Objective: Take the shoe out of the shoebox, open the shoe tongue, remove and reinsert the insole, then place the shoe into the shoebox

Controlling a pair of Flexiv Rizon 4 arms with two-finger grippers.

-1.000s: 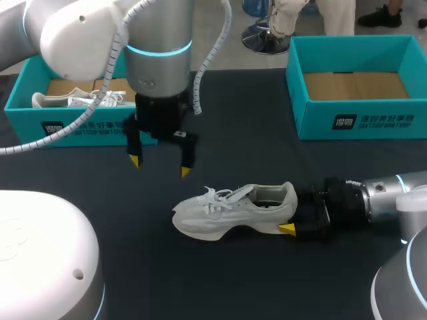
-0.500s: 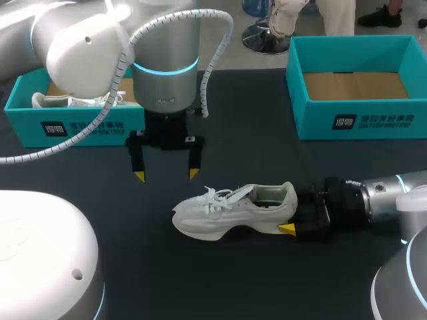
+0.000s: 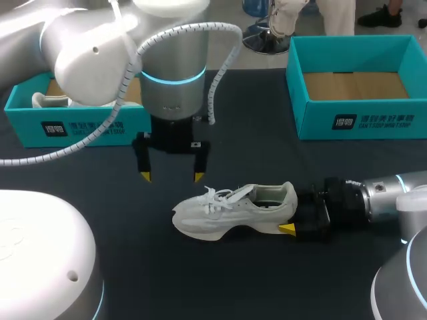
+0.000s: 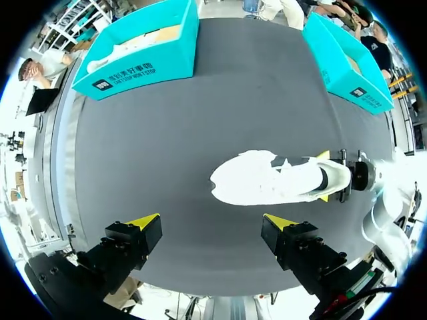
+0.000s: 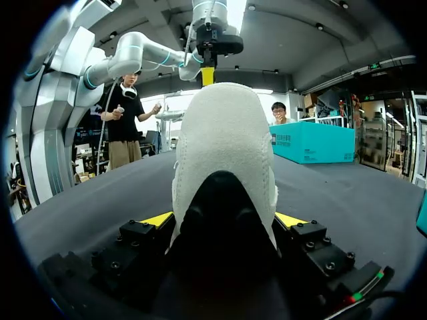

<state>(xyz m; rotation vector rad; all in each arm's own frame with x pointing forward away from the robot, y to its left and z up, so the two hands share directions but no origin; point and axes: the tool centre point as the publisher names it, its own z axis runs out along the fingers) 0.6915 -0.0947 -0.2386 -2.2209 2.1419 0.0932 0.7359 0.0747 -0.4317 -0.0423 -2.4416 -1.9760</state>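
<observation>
Right tool [image 3: 291, 212] [image 5: 225, 219] lies low along the table [image 3: 267, 280] and is clamped on the heel of the white shoe [image 3: 227, 212]. In its own wrist view the two yellow tips press the heel from either side. The shoe [image 5: 225, 147] runs straight out ahead of this tool, standing on its sole with the toe pointing away from it. The laces sit loose over the front half, and the dark opening faces up just ahead of the fingers.

Left tool [image 3: 171, 177] [image 4: 212, 222] hangs above the table, fingers pointing down and spread wide apart, holding nothing. It is near the shoe's laced front end but clear of it. From its own wrist view the shoe [image 4: 267, 183] lies on the dark table [image 4: 167, 147] just ahead of the open fingers, nearer one finger than the other. The right tool grips the heel at the shoe's far end.

Behind the left tool, at the table's back edge, stands the left shoebox [image 3: 80, 123] [image 4: 143, 57], teal and open. A second shoe [image 3: 50, 100], pale, lies inside it. Well apart from both tools, beyond the right tool at the back edge, stands the right shoebox [image 3: 360, 120] [image 4: 347, 60], also teal and open, showing a brown cardboard floor.
</observation>
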